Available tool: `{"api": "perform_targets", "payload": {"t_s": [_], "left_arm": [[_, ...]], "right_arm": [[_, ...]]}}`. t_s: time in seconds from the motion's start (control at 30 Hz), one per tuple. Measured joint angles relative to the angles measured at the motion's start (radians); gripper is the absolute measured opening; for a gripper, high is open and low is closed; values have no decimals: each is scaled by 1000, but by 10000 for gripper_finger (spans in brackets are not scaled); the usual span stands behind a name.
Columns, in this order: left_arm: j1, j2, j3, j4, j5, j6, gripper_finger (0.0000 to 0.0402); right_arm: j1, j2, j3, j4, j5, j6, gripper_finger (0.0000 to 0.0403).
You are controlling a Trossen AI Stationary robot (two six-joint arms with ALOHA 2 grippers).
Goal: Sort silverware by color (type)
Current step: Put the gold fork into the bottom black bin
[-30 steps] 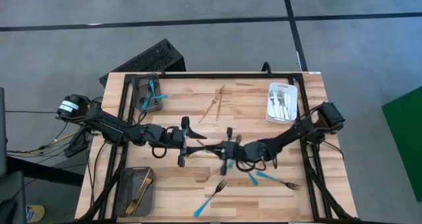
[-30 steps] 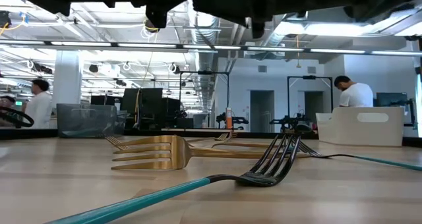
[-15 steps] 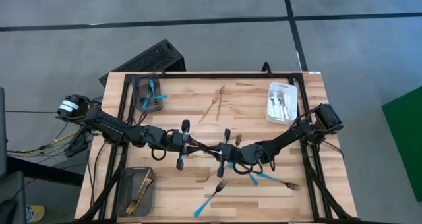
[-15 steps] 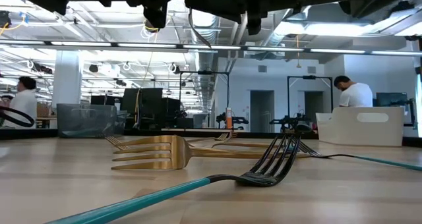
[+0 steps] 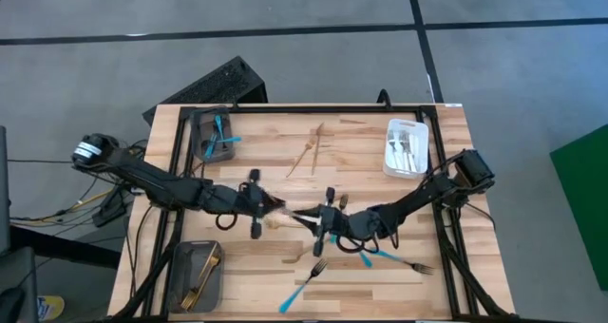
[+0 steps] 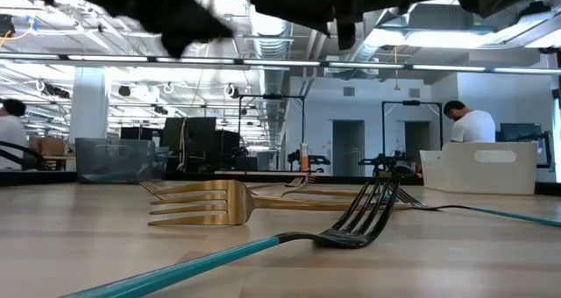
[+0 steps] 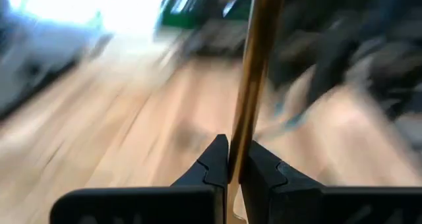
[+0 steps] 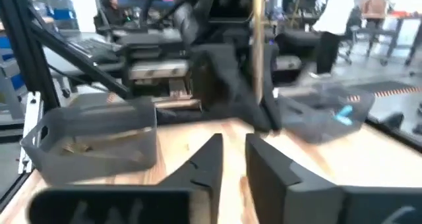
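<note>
No lettering, label, brand mark, number or sign can be read anywhere in these views, whether on the table, the trays, the silverware, the arms or in the room behind.

Wooden table sits on a grey floor crossed by dark lines. One grey tray is at its far left corner and another at its near left corner. A white tray sits at the far right. A black box-like object lies just beyond the far edge. In the room behind, a person in white stands by a desk.
</note>
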Motion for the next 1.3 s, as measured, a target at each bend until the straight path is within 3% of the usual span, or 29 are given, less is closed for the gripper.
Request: {"api": "perform_targets", "payload": {"t_s": [0.13,0.2,0.27,0.37,0.43,0.63,0.8,1.03,1.1,1.17,1.3], "left_arm": [[-80,-159,95,-543,-146,-307,6],[-123,-217,141,-787,-110,-486,7],[-161,-255,180,-954,1,-673,9],[-252,-297,194,-1084,178,-907,11],[-346,-297,174,-1106,242,-1059,11],[-612,-218,136,-1090,226,-1411,13],[-717,-137,137,-1097,175,-1536,39],[-728,-127,137,-1180,183,-1584,121],[-710,-144,137,-1197,178,-1584,140],[-690,-164,137,-1202,151,-1570,154],[-650,-205,146,-1202,20,-1455,163]], "right_arm": [[-4,2,-1,-59,57,39,120],[-16,2,-1,-69,61,42,131],[-28,2,-1,-78,61,44,137],[-38,2,-1,-86,59,65,140],[-38,2,-1,-101,58,83,139],[-39,3,-3,-125,56,95,137],[-39,3,-3,-143,54,96,143],[-46,3,-3,-166,34,96,151],[-52,3,-3,-182,-36,95,152],[-61,3,-3,-204,-171,96,152],[-83,25,-3,-235,-391,164,146]]}}
